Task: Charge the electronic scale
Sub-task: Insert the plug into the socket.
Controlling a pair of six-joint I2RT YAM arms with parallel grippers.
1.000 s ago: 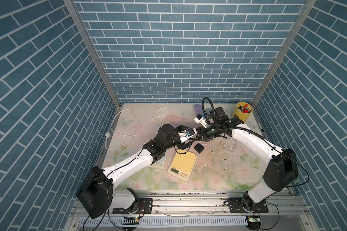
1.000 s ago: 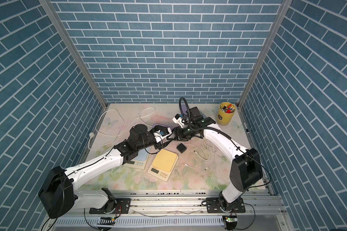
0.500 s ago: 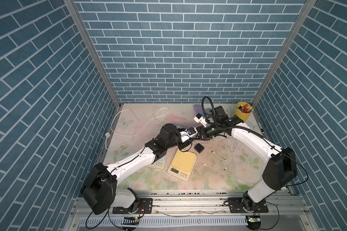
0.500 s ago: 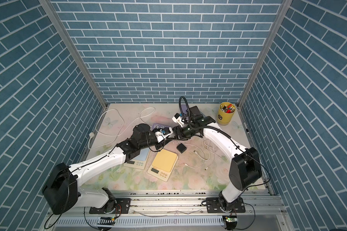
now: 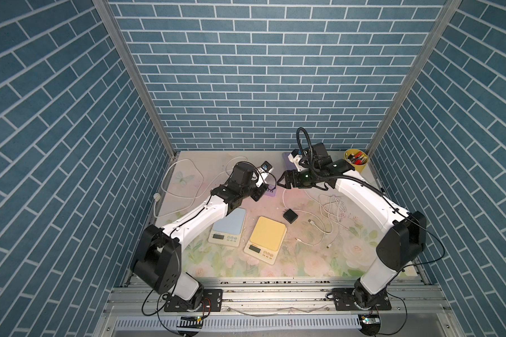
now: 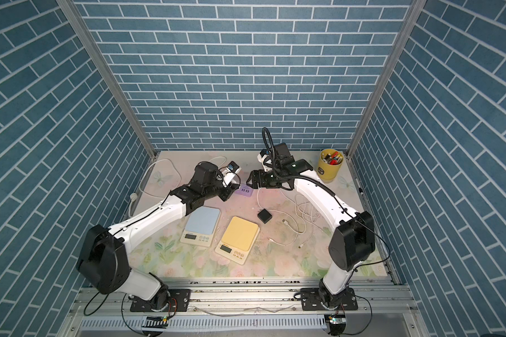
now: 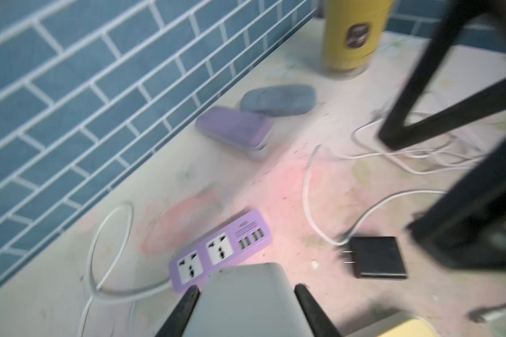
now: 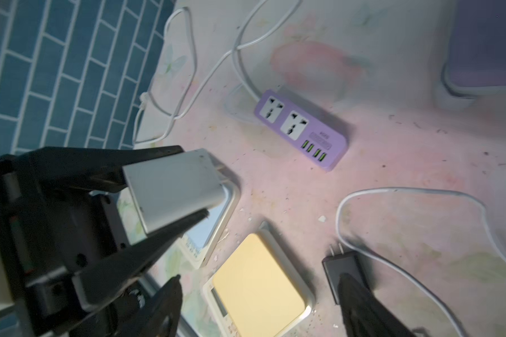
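Two scales sat side by side toward the front middle of the worktop, a blue scale and a yellow scale. Both were flat with their displays facing the front edge, and neither had a cable in it as far as I could tell. No idea which one was meant to get charged.

The bit that mattered was the left gripper. It was pinching a grey charger block by its flat sides, prongs poking out front. The purple power strip lay just ahead of and below it, a little behind the middle of the worktop. The strip's long axis ran roughly side to side, cord end toward the left edge and USB ports toward the right, so the two sockets were on the left arm's side. That arm was nearer and already loaded, so I'd guess it had to tip the prongs down onto a socket.

The right gripper hovered just across the strip, jaws spread with nothing in them. A black charger and a loose white cable lay right of the scales.
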